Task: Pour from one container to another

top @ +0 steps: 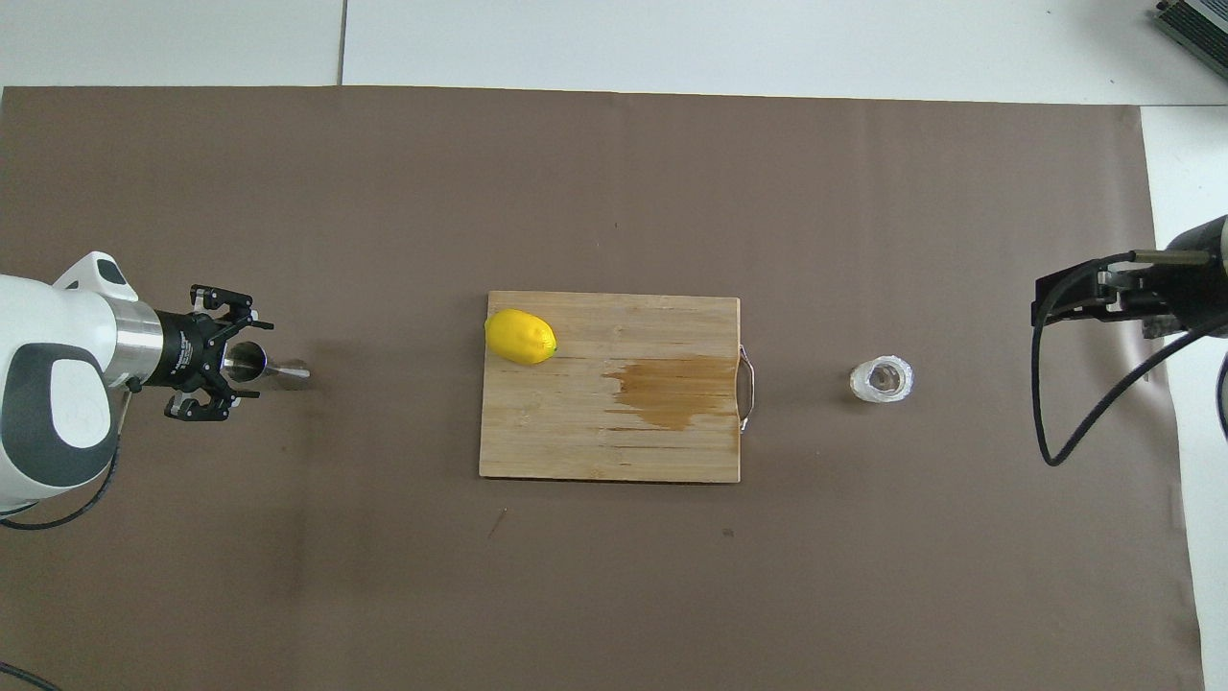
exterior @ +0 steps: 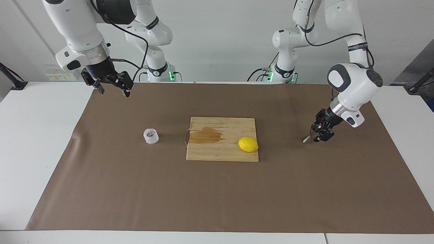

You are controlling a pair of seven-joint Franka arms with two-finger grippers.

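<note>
Brown paper covers most of the white tabletop (exterior: 20, 142), with a wooden cutting board (exterior: 222, 150) at its middle carrying a lemon (exterior: 248, 144) and a damp stain.

Toward the left arm's end of the tabletop, the steel jigger (exterior: 311, 134) stands on one cone, the open cone up and its long axis roughly vertical, though it looks a little tilted in the facing view. It is probably light, rigid and slick, so it could tip or skid under a sideways nudge; the narrow waist looks like the safest place to pinch it. The left gripper (exterior: 321, 131) is down at the jigger, its jaws straddling the upper cone. They stand partly closed, and I cannot tell whether they have hold of the metal yet.

Toward the right arm's end sits the clear ribbed cup (exterior: 151, 136), upright with its mouth up, squat enough to have no real long axis. It is likely light and thin-walled, so it may flex under a hard squeeze; gripping across the ribbed sides should resist slipping. The right gripper (exterior: 111, 85) waits in the air over the paper's edge near its own base, jaws spread wide and empty.
</note>
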